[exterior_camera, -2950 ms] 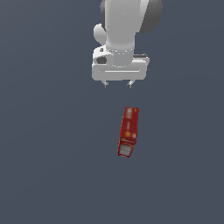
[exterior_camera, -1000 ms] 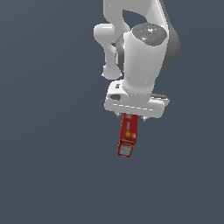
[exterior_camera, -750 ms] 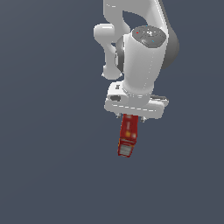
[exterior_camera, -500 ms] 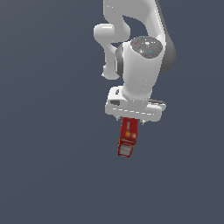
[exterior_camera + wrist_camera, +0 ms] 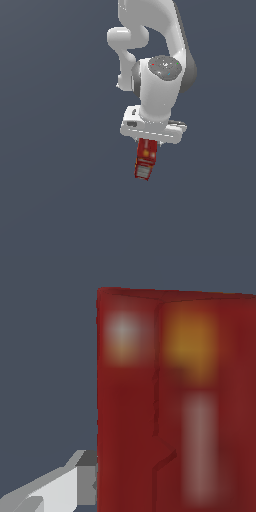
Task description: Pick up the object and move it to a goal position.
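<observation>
The object, a small long red box (image 5: 144,161) with orange spots and a whitish label at its near end, lies on the dark floor. My gripper (image 5: 149,142) is straight above its far end, low over it, and the white hand hides that end and most of both fingers. In the wrist view the red box (image 5: 170,401) fills most of the picture, very close and blurred. One grey finger (image 5: 67,488) stands beside its long side. The other finger is hidden. The jaws look spread to either side of the box, not pressed on it.
The white arm (image 5: 160,75) rises behind the hand toward the exterior view's top. Around the box there is only flat dark grey floor (image 5: 60,190).
The arm has come from behind the box to over its far end and sunk lower, covering more of it. The box has not moved.
</observation>
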Controlling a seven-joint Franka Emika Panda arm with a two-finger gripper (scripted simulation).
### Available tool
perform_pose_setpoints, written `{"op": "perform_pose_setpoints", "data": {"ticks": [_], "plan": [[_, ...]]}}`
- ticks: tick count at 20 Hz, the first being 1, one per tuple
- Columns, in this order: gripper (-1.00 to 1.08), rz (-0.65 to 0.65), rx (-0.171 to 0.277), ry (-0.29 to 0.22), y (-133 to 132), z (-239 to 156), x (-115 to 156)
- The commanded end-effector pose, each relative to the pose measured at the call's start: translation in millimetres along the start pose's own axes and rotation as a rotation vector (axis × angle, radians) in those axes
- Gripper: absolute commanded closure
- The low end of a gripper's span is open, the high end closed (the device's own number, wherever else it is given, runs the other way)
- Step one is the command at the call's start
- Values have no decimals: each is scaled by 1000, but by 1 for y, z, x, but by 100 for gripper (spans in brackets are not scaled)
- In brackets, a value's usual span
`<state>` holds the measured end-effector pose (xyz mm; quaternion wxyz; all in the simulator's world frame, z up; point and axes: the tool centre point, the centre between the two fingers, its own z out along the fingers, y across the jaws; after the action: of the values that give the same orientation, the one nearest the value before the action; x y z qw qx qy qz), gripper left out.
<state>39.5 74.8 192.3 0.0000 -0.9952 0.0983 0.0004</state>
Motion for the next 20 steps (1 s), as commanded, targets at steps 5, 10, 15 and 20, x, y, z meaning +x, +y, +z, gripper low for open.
{"op": "perform_pose_setpoints", "data": {"ticks": [5, 10, 15, 20], "plan": [[108, 0, 0, 1, 0, 0, 0], [108, 0, 0, 1, 0, 0, 0], [108, 0, 0, 1, 1, -7, -3], [108, 0, 0, 1, 2, -28, -12]]}}
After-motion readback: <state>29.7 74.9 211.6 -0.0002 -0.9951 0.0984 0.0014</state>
